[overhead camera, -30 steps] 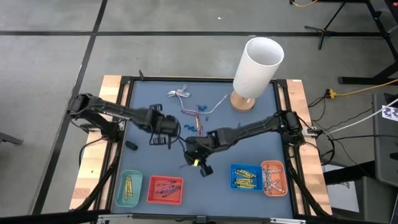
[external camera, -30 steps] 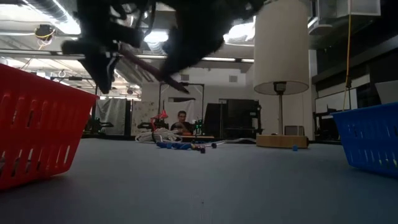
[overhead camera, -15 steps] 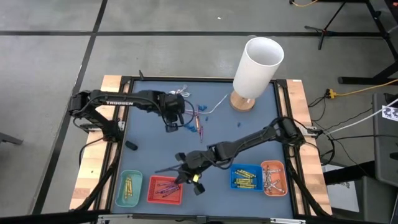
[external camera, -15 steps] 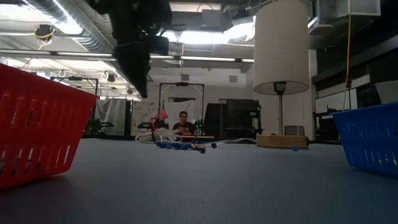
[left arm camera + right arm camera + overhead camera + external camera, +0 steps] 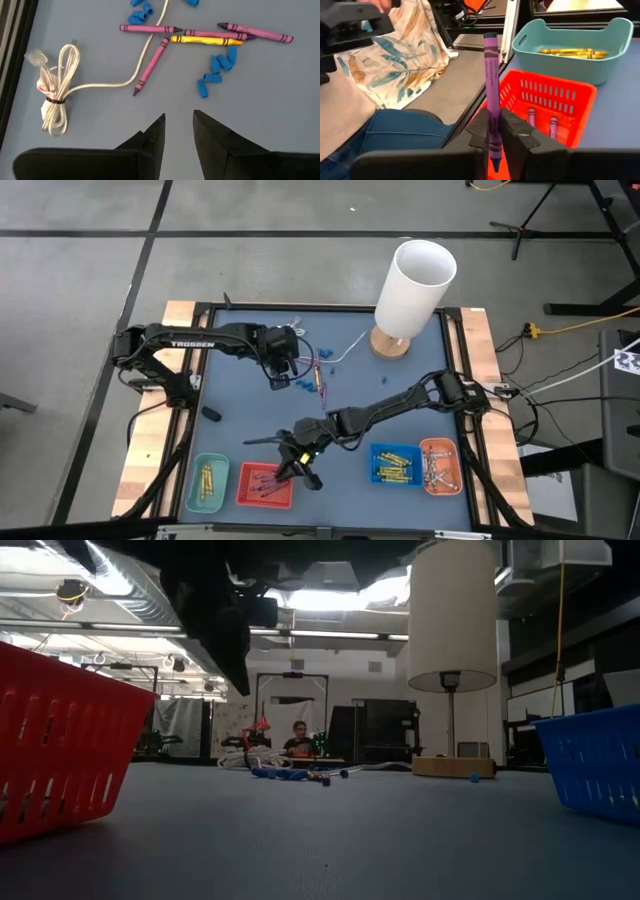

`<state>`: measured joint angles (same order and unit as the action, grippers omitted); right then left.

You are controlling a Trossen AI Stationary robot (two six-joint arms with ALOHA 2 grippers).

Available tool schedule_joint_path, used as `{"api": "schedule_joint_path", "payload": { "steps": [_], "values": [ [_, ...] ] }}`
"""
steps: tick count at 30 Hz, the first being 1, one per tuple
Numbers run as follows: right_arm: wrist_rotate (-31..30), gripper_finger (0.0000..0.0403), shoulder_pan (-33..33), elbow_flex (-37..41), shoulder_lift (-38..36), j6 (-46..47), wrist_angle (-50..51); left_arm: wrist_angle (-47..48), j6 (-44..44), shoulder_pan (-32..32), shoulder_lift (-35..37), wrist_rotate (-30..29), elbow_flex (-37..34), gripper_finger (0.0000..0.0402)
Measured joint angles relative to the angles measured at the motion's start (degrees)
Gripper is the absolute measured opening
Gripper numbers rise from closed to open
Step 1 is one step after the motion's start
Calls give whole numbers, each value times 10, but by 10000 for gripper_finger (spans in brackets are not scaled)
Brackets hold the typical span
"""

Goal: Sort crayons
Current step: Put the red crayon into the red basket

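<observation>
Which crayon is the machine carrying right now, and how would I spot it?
Find the red basket at the table's front edge, beside the teal tub of yellow crayons. Just above it the right gripper pinches a purple crayon. Unlike the purple crayons lying flat in the basket, this one stands upright between the two dark fingers.

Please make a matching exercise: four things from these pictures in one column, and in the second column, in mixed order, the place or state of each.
Things:
1. purple crayon
2. teal bin
3. coiled white cable
4. left end effector

Places or states:
A. holds yellow crayons
B. upright between the right end effector's fingers, by the red basket
C. lying on the mat, tied in a bundle
D. open and empty, above loose crayons

Pairs: 1-B, 2-A, 3-C, 4-D
</observation>
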<state>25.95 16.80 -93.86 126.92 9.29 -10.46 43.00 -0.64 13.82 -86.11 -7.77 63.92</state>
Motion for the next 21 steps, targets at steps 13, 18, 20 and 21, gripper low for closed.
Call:
{"api": "schedule_joint_path", "payload": {
  "steps": [13,18,20,21],
  "values": [
    [17,125,-15,0,-14,6,19,-43,18,0,0,-2,0,85],
    [43,126,-20,0,-71,-27,84,-89,-25,11,0,33,0,85],
    [35,127,-19,0,-103,-58,146,-112,-44,21,-3,63,0,85],
    [23,127,-19,0,-117,-75,178,-121,-55,26,-6,76,0,85]
  ]
}}
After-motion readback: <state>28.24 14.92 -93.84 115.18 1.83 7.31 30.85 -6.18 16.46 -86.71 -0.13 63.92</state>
